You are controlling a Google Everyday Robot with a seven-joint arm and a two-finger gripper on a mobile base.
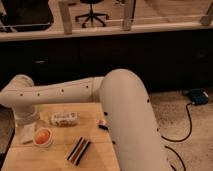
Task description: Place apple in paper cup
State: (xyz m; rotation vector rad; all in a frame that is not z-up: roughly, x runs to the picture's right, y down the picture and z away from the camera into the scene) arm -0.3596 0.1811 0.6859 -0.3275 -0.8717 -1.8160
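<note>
Now the apple (42,135) sits in the paper cup (44,143); end effector (26,134) alongside (grip state unclear).

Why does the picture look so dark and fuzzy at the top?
Camera view: dim back wall, soft blur everywhere. The wooden table is brightest; the apple glows orange inside the paper cup. The gripper beside it is a pale smear; the bottle label is unreadable.

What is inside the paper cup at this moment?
The apple sits inside the paper cup, its orange top showing above the rim. Its underside and the cup's floor are covered. The gripper is just left of the cup.
</note>
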